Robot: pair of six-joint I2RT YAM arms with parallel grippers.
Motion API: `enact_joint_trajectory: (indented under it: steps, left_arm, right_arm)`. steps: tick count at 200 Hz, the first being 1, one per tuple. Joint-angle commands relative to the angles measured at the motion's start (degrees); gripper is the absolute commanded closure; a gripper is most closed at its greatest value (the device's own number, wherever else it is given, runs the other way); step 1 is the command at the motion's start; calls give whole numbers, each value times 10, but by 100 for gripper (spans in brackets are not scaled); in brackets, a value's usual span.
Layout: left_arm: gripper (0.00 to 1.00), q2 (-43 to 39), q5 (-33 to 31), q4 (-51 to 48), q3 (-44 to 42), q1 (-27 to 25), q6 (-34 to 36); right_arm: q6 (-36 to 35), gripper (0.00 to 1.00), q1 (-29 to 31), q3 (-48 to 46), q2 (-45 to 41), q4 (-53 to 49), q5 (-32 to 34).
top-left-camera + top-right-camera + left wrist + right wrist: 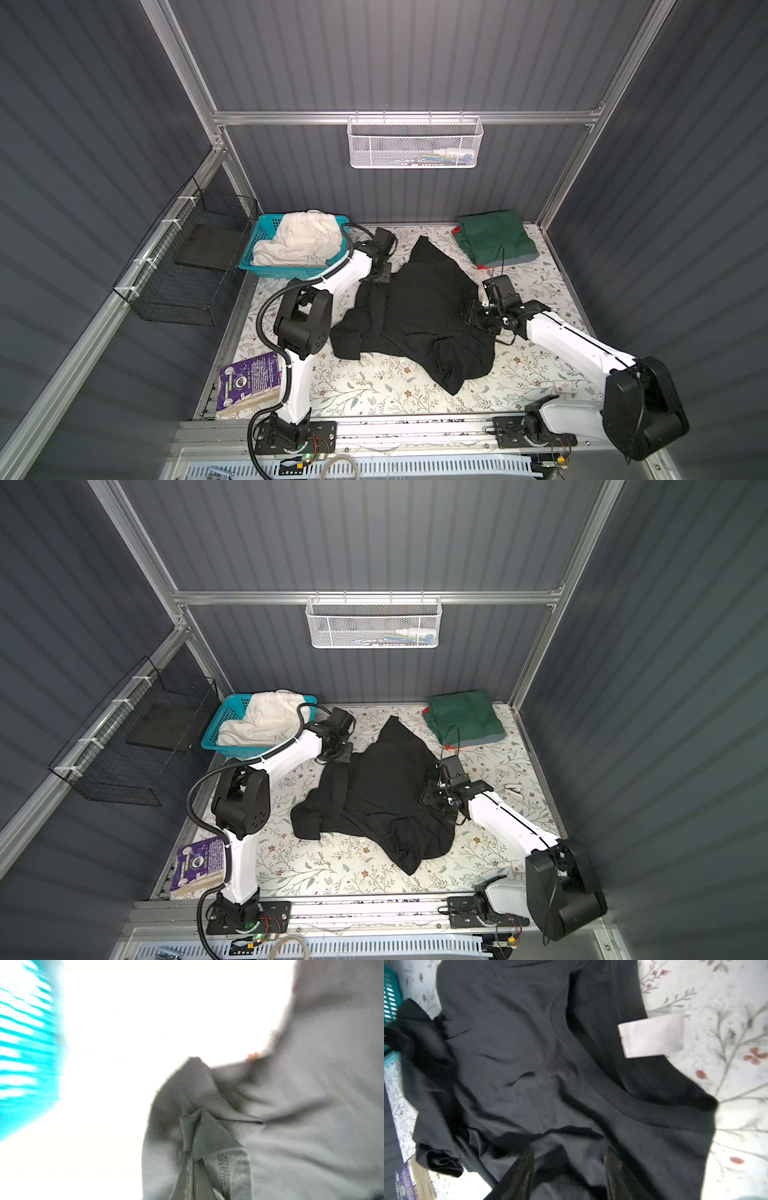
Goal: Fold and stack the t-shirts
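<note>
A black t-shirt (415,316) (374,800) lies crumpled across the middle of the flowered table. At its far left edge my left gripper (380,276) (193,1159) is shut on a pinched fold of it. The left wrist view is washed out, so there the cloth (311,1105) looks grey. On the shirt's right side my right gripper (471,318) (569,1149) is open, with black cloth (529,1053) bulging between its fingers. A white label (652,1036) shows at the collar. The folded dark green t-shirt (494,239) tops a stack at the back right, with grey and red edges under it. The cream-white t-shirt (299,241) sits bunched in the basket.
The turquoise basket (266,224) stands at the back left, close behind my left arm. A purple box (249,382) lies at the front left corner. A black wire basket (178,274) hangs on the left wall and a white mesh basket (415,143) on the back wall.
</note>
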Motion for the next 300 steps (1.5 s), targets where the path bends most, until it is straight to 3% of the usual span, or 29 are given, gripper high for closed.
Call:
enact_joint_trajectory:
  steps: [1,55,87,129,135,142,164,178,248,269,300]
  left_arm:
    - [100,9,-71,-23,62,-5,51]
    - [100,62,-116,-17,161,55,33]
    - [100,113,-192,-60,249,71,29]
    - [100,103,-197,-34,274,106,25]
    - [89,101,-198,-32,280,107,28]
    - [62,100,-197,-32,290,108,32]
    - [38,91,-199,-52,319,108,38]
    - [25,60,-196,-42,294,108,38]
    - [23,-162,-84,43,40,90,8]
    - [22,-200,-31,48,-14,87,-13]
    - [21,-225,-9,52,-74,83,-26]
  right_arm:
    - [-18,46,1,25,31,41,9]
    - [-4,49,-1,26,102,29,71]
    - [-1,50,-4,47,144,9,82]
    - [0,50,-10,58,168,0,99]
    - [1,50,-13,59,170,0,100]
    - [2,50,-16,61,174,1,102]
    - [-1,50,-28,70,184,1,105]
    - [-4,50,-32,78,191,-1,112]
    - [-16,50,-58,117,233,-23,98]
    - [-23,68,-59,129,239,-24,97]
    - [-35,92,-64,151,254,-34,90]
